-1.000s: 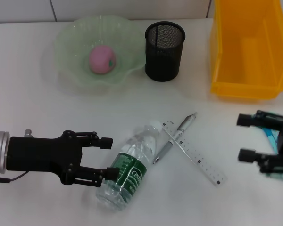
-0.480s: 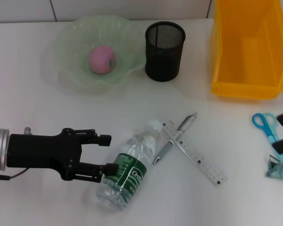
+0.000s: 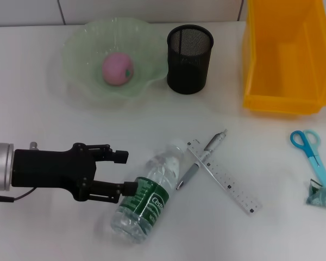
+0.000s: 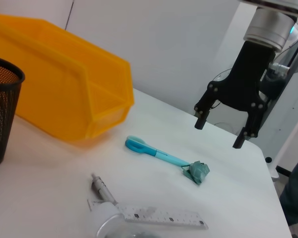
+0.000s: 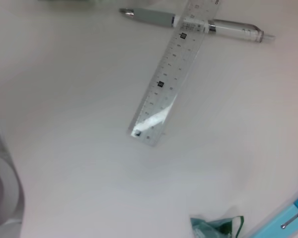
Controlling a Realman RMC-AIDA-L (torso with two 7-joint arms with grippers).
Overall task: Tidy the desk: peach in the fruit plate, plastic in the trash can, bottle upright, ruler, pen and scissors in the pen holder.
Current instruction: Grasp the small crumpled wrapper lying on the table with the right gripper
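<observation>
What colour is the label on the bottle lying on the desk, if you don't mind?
Dark green with white lettering, on the clear bottle; the head view shows it best.

The peach (image 3: 117, 69) sits in the fruit plate (image 3: 79, 49) at the back left of the table (image 3: 38, 119). The pen holder (image 3: 189, 60) stands just right of the plate, and the trash can (image 3: 283, 60) stands farther right. Nearer the front, the bottle (image 3: 146, 194) lies on its side. To its right the ruler (image 3: 224, 177) lies across the pen (image 3: 202, 157). The scissors (image 3: 311, 153) lie at the far right, touching the plastic (image 3: 321, 197) in front of them.
</observation>
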